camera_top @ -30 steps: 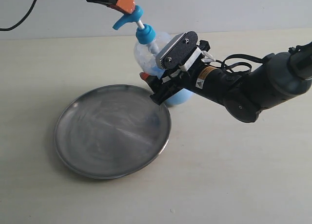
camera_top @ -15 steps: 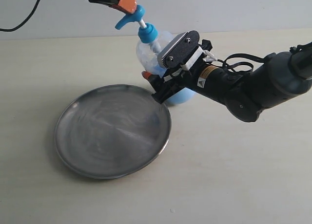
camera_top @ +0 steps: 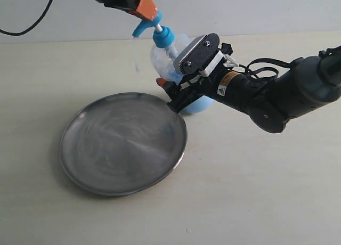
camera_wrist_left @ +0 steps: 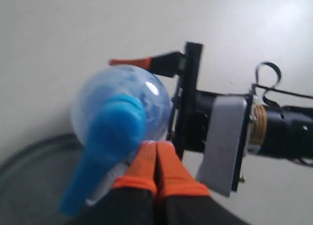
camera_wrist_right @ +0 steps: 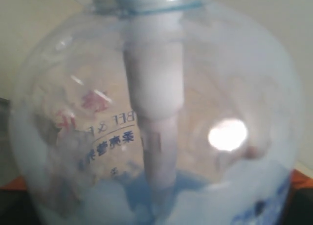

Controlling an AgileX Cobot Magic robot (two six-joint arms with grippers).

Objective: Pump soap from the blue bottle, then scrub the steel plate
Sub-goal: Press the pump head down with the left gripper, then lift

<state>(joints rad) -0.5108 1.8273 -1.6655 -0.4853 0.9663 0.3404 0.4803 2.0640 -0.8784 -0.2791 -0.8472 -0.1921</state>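
Observation:
The blue bottle [camera_top: 161,59] stands tilted at the far edge of the steel plate [camera_top: 117,144]. My right gripper [camera_top: 169,93] holds its lower body, and the clear bottle [camera_wrist_right: 161,112] fills the right wrist view with an orange fingertip [camera_wrist_right: 9,184] at its side. My left gripper [camera_top: 146,7] is shut, and its orange fingertips [camera_wrist_left: 156,154] press together on the blue pump head [camera_wrist_left: 107,142]. A thin pale stream of soap [camera_top: 136,56] falls from the spout towards the plate.
The plate lies on a pale bare tabletop [camera_top: 256,192]. A black cable [camera_top: 26,21] hangs at the back left. The right arm's dark body [camera_top: 282,98] stretches in from the right above the table.
The left gripper has pushed the pump head down and slightly right. A stream of soap now comes out of the spout. The right gripper keeps its hold on the bottle.

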